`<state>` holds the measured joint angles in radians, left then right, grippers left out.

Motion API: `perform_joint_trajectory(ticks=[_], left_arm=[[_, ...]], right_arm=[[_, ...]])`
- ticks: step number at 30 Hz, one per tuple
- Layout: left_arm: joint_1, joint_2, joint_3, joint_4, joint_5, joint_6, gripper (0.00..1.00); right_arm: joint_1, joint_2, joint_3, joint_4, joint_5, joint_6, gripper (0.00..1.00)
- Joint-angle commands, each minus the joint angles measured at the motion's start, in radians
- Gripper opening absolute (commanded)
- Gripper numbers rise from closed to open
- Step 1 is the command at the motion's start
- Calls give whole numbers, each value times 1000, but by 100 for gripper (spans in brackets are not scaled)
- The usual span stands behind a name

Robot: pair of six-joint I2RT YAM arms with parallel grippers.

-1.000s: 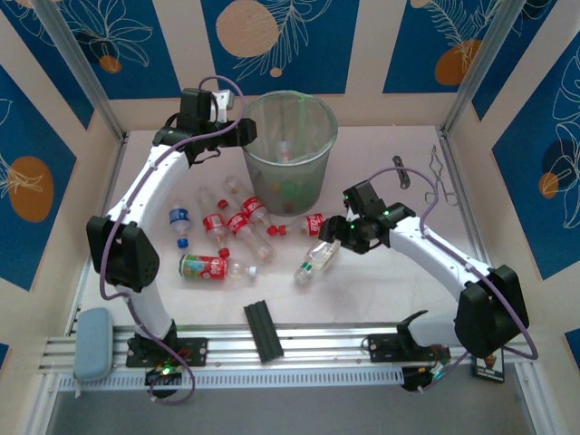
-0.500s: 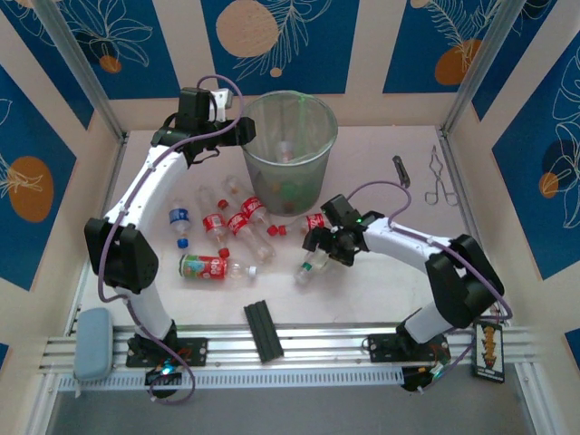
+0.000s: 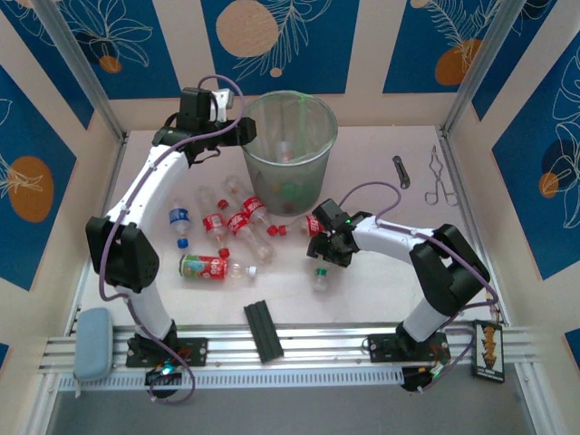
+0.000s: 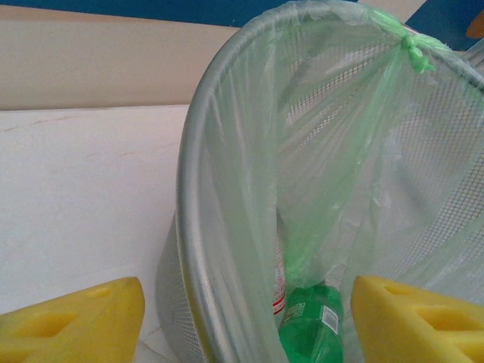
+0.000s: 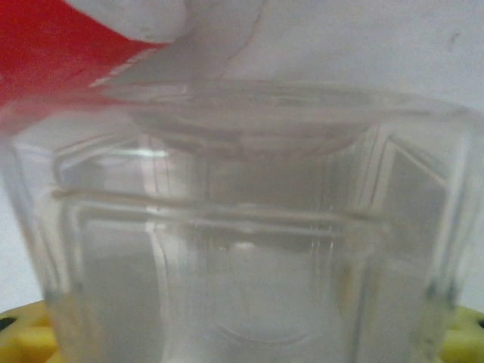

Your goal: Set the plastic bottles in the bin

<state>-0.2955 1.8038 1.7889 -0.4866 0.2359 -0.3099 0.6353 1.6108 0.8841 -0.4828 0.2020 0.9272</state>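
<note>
Now bottle (image 5: 242, 249) inside right pincer (image 3: 326, 256)

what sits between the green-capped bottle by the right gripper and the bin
A red-labelled bottle lies on the table between the green-capped bottle at the right gripper and the bin. Above table level nothing visible blocks the bin's open top.

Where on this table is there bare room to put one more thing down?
Bare table lies between the bin and the black tool, and at the front between the black bar and the right arm's base. Crowded around the red-labelled bottles left of centre.
</note>
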Motion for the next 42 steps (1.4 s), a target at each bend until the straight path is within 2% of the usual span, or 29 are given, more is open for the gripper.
perform_joint_trajectory(ticks=[1,10,17,21,26,31,34,36,38,42], left_arm=[[-8,18,33,12,23,-12,73],[-9,25,30,23,28,-17,73],[-7,19,27,36,29,-24,73],[-8,6,39,40,36,-25,74],[2,-38,49,45,-11,-10,77],[14,-83,43,22,-86,4,75],[14,-102,14,28,-78,-4,67],[13,-107,6,24,-66,-12,60],[10,-110,-7,29,-61,-19,58],[-1,-130,-36,23,-131,-2,55]], right_arm=[[1,20,-12,28,48,-12,57],[-12,-78,1,-60,63,-52,55],[-61,-279,18,-183,86,-133,54],[-118,-373,99,-278,100,-236,52],[-225,-436,257,-317,41,-379,48],[-283,-379,495,-344,14,-489,45],[-307,-308,640,-311,-45,-524,44],[-307,-244,755,-284,-78,-546,44],[-304,-182,855,-262,-119,-551,44],[-286,-33,1062,-241,-205,-534,43]])
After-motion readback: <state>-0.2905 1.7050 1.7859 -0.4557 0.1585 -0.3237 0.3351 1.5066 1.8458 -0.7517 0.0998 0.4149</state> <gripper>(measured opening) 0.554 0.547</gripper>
